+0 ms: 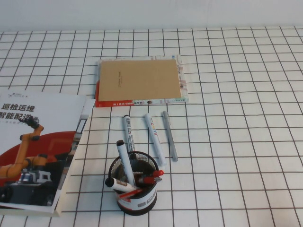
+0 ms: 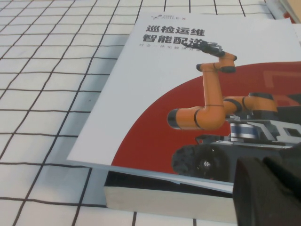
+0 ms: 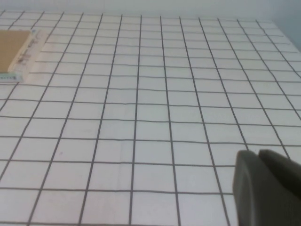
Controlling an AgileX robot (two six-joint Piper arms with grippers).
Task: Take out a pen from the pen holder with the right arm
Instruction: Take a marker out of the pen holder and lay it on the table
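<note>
High view: crammed pen holder [image 1: 137, 198], bottom centre; tipping risk from snagging. Right gripper [image 3: 259, 157] over bench [image 3: 141, 117], left gripper [image 2: 262, 165] near book [image 2: 188, 94], fingers pressed together.

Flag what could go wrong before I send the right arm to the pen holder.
1. The right gripper is shut over bare table, away from the pen holder; arriving shut, it could knock the pens.
2. The pens lean crossed in the holder; pulling one might drag another or tip it.
3. The left gripper sits by the booklet beside the holder, possibly crowding the approach.
</note>
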